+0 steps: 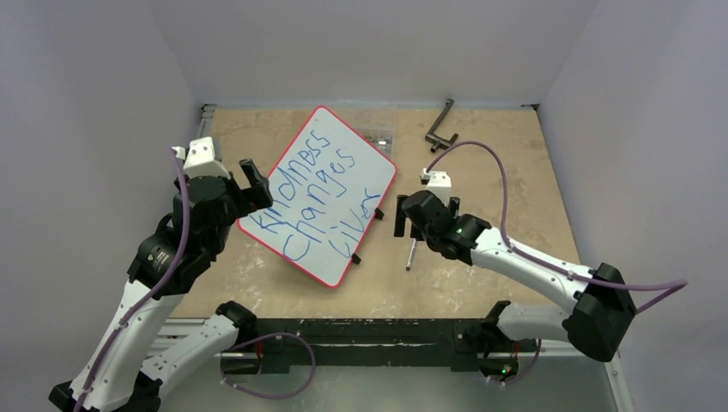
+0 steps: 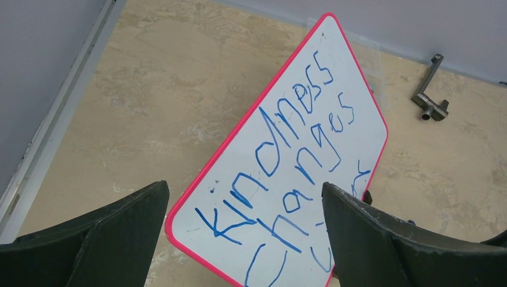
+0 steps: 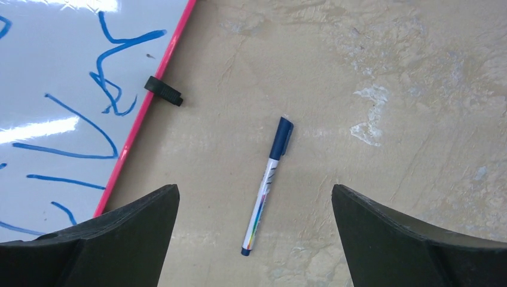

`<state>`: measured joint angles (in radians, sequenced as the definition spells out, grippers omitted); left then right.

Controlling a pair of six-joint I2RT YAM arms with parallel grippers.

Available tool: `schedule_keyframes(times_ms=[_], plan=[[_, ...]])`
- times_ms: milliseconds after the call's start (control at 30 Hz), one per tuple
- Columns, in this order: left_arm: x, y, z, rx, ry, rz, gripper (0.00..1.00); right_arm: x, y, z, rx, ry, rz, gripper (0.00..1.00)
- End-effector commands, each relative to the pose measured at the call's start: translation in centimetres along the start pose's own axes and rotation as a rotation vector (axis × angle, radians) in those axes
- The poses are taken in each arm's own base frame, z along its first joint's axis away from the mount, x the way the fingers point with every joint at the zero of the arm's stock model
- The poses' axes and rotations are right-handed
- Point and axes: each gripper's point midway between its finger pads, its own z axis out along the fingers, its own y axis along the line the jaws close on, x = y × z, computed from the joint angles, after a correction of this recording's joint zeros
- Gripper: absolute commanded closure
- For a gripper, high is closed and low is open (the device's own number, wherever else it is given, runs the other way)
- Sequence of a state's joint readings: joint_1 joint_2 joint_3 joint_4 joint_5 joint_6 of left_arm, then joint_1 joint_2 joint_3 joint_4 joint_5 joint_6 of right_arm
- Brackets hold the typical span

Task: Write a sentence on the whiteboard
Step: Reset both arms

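- The whiteboard (image 1: 319,196) lies on the tan worktop (image 1: 515,189), left of centre and turned on the diagonal. One corner points toward the back wall and one toward the arm bases.
- The sentence (image 1: 330,199) fills the white surface in blue marker. It runs in three slanted lines that read "Kindness changes lives", and the last word is the roughest.
- The left fingers (image 2: 107,239) are spread as wide as they go and hold nothing. They hover over the board's near-left edge, and in the left wrist view the start of "Kindness" shows between them.
- The right fingers (image 3: 113,239) are also fully spread and empty, poised above the bare worktop just right of the board.
- A pen (image 3: 267,185) with a white barrel and a dark blue cap lies flat on the worktop. In the right wrist view it sits between the two open fingers, touched by neither, and it is apart from the board's red rim.
- A small black clip (image 3: 162,91) sits on that rim, on the side nearest the pen.
- A dark metal handle (image 1: 440,129) rests near the back wall, well apart from the board.
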<state>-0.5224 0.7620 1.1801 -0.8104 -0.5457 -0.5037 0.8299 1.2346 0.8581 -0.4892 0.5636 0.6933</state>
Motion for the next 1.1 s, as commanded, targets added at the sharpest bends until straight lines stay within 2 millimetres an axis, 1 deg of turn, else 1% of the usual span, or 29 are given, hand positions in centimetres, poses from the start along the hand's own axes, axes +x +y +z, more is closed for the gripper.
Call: schedule_keyframes(times_ms=[0, 133, 267, 333, 467, 533, 600, 767, 900, 1067], plan=[[-1.4, 0.2, -0.6, -0.001, -0.017, 0.020, 0.00, -3.1, 1.3, -2.0, -0.089, -0.066, 0.008, 0.01], [-1.1, 0.1, -0.5, 0.015, 0.005, 0.063, 0.00, -5.1, 2.2, -3.3, -0.160, -0.132, -0.018, 0.01], [-0.8, -0.5, -0.6, 0.071, 0.027, 0.131, 0.00, -8.1, 2.1, -5.5, -0.214, -0.248, -0.009, 0.01], [-0.7, -0.2, -0.5, 0.061, 0.033, 0.146, 0.00, -9.7, 1.9, -7.0, -0.238, -0.314, 0.007, 0.01], [-0.6, 0.1, -0.3, 0.059, 0.045, 0.159, 0.00, -13.2, 1.7, -10.9, -0.324, -0.445, 0.075, 0.01], [-0.5, 0.3, -0.2, 0.056, 0.050, 0.168, 0.00, -14.2, 1.6, -12.7, -0.369, -0.475, 0.112, 0.01], [-0.3, 0.3, 0.0, 0.052, 0.054, 0.182, 0.00, -15.1, 0.7, -14.3, -0.388, -0.529, 0.121, 0.01], [0.3, 0.6, 0.9, 0.031, 0.063, 0.202, 0.00, -15.3, -0.7, -16.8, -0.444, -0.619, 0.129, 0.01], [0.6, 0.5, 1.5, 0.033, 0.060, 0.219, 0.00, -15.5, -2.7, -17.7, -0.409, -0.651, 0.166, 0.01], [1.0, 0.8, 1.9, 0.032, 0.043, 0.216, 0.00, -15.1, -3.9, -18.6, -0.406, -0.653, 0.194, 0.01]])
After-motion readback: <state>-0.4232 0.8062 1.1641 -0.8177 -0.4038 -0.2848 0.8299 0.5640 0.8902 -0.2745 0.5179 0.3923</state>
